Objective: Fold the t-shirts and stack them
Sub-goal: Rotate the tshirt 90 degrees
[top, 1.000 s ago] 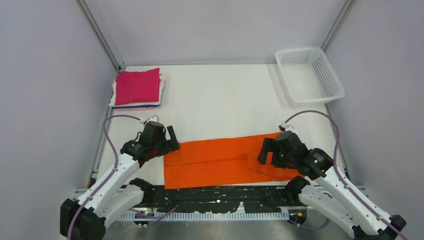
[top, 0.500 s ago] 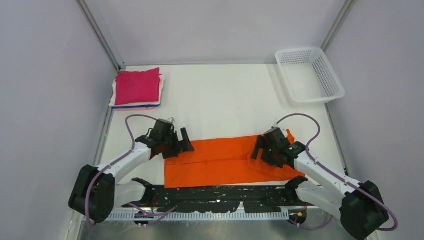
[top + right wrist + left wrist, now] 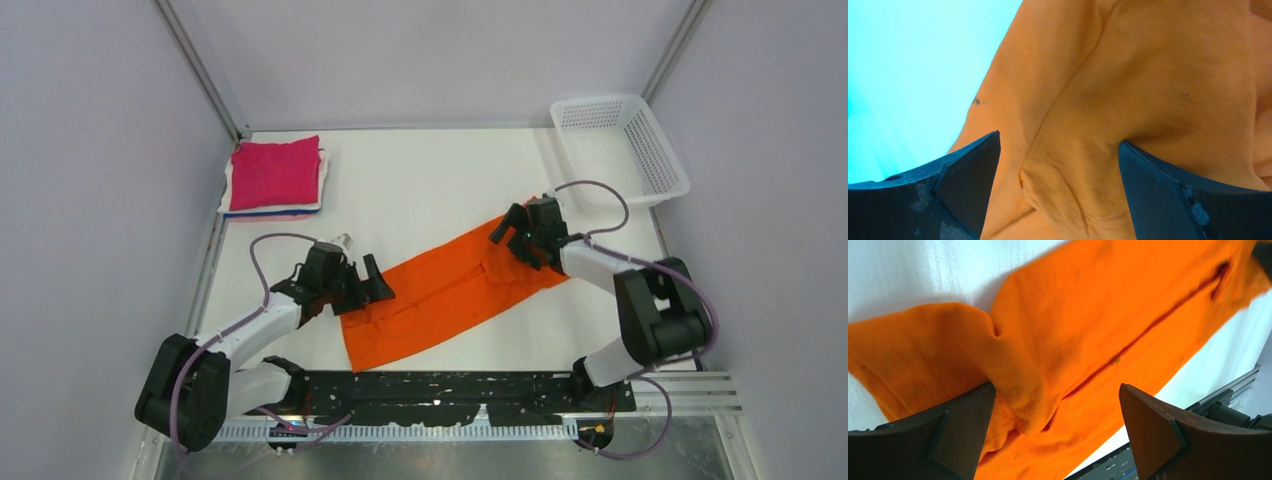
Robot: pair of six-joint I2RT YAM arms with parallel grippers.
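The bright orange t-shirt (image 3: 445, 295) lies folded in a long strip, running diagonally from near left to far right. My left gripper (image 3: 374, 284) is open, low over its left end, with a bunched fold of orange cloth (image 3: 1088, 315) between the wide-apart fingers (image 3: 1057, 390). My right gripper (image 3: 511, 232) is open on the shirt's far right end, and orange cloth (image 3: 1148, 65) fills the gap between its fingers (image 3: 1059, 140). A folded magenta-pink t-shirt (image 3: 275, 172) tops a stack at the far left, with white and blue edges (image 3: 272, 212) showing under it.
A white plastic lattice basket (image 3: 665, 160) stands at the far right corner. A black strip (image 3: 450, 385) runs along the table's near edge, between the arm bases. Grey walls close in both sides.
My right gripper has moved far back and slightly left, and the shirt's right end went with it. The strip has turned from level to diagonal. My left gripper has moved right onto the left end.
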